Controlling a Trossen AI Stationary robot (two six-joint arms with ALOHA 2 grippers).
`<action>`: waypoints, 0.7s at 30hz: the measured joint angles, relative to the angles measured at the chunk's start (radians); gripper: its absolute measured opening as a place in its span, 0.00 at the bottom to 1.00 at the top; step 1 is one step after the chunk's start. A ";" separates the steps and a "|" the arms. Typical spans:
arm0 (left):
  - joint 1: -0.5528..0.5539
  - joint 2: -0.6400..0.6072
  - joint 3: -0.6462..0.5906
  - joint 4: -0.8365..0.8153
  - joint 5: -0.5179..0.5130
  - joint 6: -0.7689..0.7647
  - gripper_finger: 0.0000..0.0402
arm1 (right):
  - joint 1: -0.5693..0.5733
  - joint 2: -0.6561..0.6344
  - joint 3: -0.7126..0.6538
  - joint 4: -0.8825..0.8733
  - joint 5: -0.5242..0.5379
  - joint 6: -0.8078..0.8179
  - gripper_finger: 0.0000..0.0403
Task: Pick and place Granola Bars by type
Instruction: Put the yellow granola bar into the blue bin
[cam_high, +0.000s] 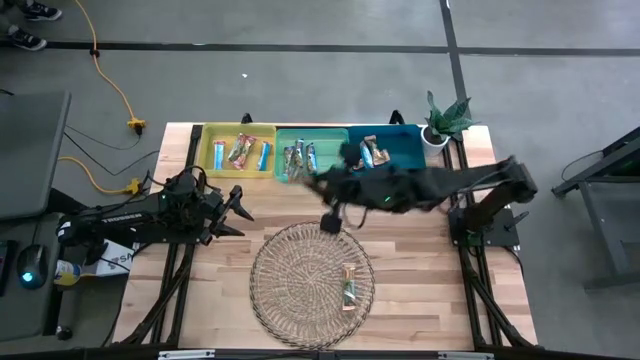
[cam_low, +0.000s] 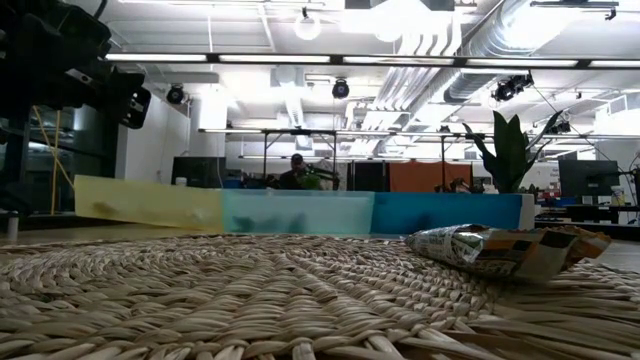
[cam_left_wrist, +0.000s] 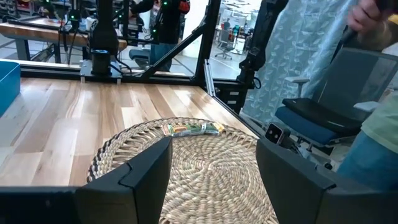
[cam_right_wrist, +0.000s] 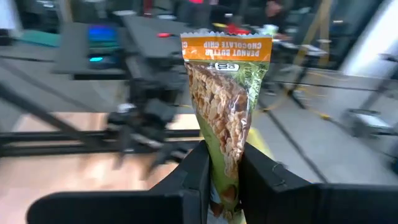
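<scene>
My right gripper (cam_right_wrist: 224, 158) is shut on a green granola bar with an orange top (cam_right_wrist: 227, 93). In the high view the right arm reaches across from the right, and its gripper (cam_high: 318, 183) hangs by the green bin's (cam_high: 335, 135) near edge. Another green bar (cam_high: 348, 285) (cam_low: 500, 250) (cam_left_wrist: 193, 129) lies flat on the round wicker plate (cam_high: 280, 290). More bars lie in the yellow bin (cam_high: 207, 150), the green bin and the teal bin (cam_high: 405, 150). My left gripper (cam_high: 240, 210) (cam_left_wrist: 211, 155) is open and waits left of the plate. My right gripper pinches the green bar by its lower end (cam_right_wrist: 225, 180) between its two fingers. The fingers come level from the table's right and point left. The bar is lifted clear and sticks out beyond the fingertips, its orange sealed end (cam_right_wrist: 227, 46) farthest from them.
A potted plant (cam_high: 443, 122) stands at the far right corner beside the teal bin. The three bins line the far edge. Bare wood (cam_high: 420, 260) lies right of the plate. A yellow cable runs on the floor beyond the table. In the left wrist view a person stands by an office chair (cam_left_wrist: 323, 118).
</scene>
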 joint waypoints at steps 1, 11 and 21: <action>0.000 0.000 0.000 0.000 0.000 0.000 0.57 | -0.012 -0.021 0.000 -0.018 0.020 -0.006 0.13; 0.000 0.000 0.000 0.000 0.000 0.000 0.57 | -0.144 -0.179 0.000 -0.163 0.067 -0.057 0.13; 0.000 0.000 0.000 0.000 0.000 0.000 0.57 | -0.352 -0.223 0.000 -0.440 0.158 0.163 0.13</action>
